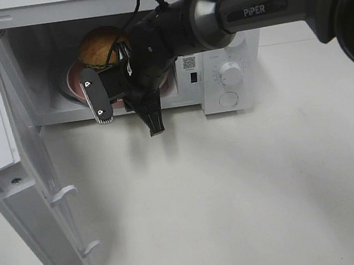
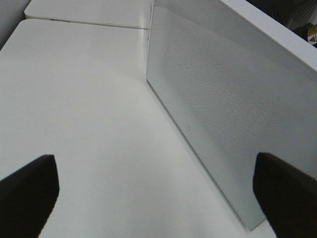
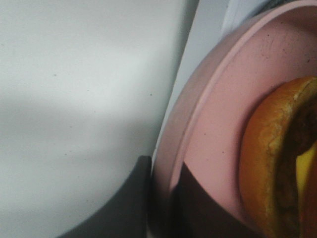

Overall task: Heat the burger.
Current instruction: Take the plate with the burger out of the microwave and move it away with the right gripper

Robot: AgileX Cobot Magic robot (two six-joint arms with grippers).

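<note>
White tabletop (image 1: 248,182) is filling the high view, a boxy white microwave (image 1: 230,68) standing with its door (image 1: 20,171) swung wide. Inside, the glossy golden-brown burger (image 1: 100,47) is sitting on a round pink plate (image 1: 72,80), just beyond the right gripper (image 1: 117,94), the nearer arm by far.

At the left wrist, the left gripper (image 2: 158,191) is hanging spread wide, holding nothing, beside the perforated door panel.

At the right wrist, dark fingers (image 3: 133,198) are pinching the plate's rim, with the burger lying just past them.

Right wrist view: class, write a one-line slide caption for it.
Fingers pinch the rim of the pink plate carrying the burger at the microwave's opening.
</note>
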